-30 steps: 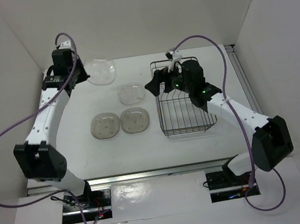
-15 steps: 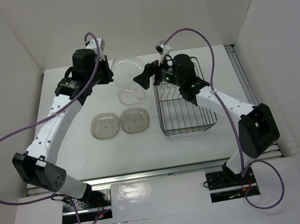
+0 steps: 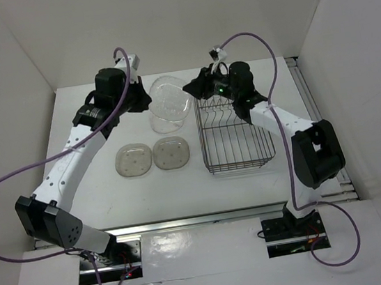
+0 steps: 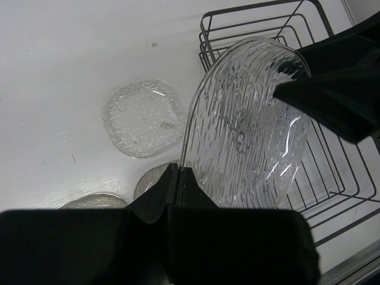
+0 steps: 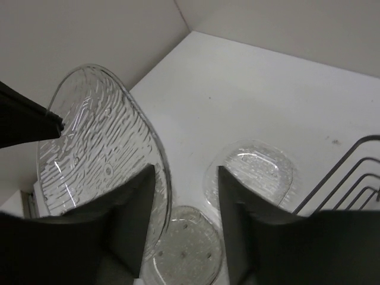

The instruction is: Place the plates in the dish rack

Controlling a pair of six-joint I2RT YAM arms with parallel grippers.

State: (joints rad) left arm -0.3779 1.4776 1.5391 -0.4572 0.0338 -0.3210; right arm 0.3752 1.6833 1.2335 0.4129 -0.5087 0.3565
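The left gripper [image 4: 178,173] pinches the near rim of a clear ribbed rounded-square plastic plate [image 4: 243,130], held on edge at 9 o'clock of the dark wire dish rack [image 3: 236,140]. The right gripper [image 5: 186,196] has its fingers spread astride the far rim. Two smoky grey plates [image 3: 133,159] [image 3: 171,152] lie flat at 6 o'clock.

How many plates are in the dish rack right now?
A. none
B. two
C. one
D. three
A: the dish rack holds only bare wire. The left smoky plate, the right smoky plate and a clear plate lie on the table, and the fourth plate is up in the left gripper.
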